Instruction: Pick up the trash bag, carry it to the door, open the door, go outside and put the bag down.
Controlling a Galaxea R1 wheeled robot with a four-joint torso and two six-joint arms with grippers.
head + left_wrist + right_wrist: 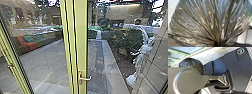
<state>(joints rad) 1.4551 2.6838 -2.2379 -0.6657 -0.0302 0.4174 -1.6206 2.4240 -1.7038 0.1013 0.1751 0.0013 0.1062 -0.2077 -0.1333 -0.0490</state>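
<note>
Paved yard [45, 60], seen through glass. Yellow-green door frame [79, 37], upright in front. Dark-green shrubs [130, 38], beyond glass, beside pale paved strip [112, 65]. Dark, translucent trash bag [199, 21]: in left gripper, pleats converging at grip. Left gripper [218, 43]: clamped on gathered bag. Right gripper [238, 92]: state cannot be told. Door handle [84, 79]: metallic, on frame.

Shiny, dark, see-through plastic trash bag [209, 22]: is bulging roundly, its pleats gathering tightly at the left pincer [219, 44].
Green-framed glass door with metal lever handle [81, 37]: is standing upright ahead of the pincer.
</note>
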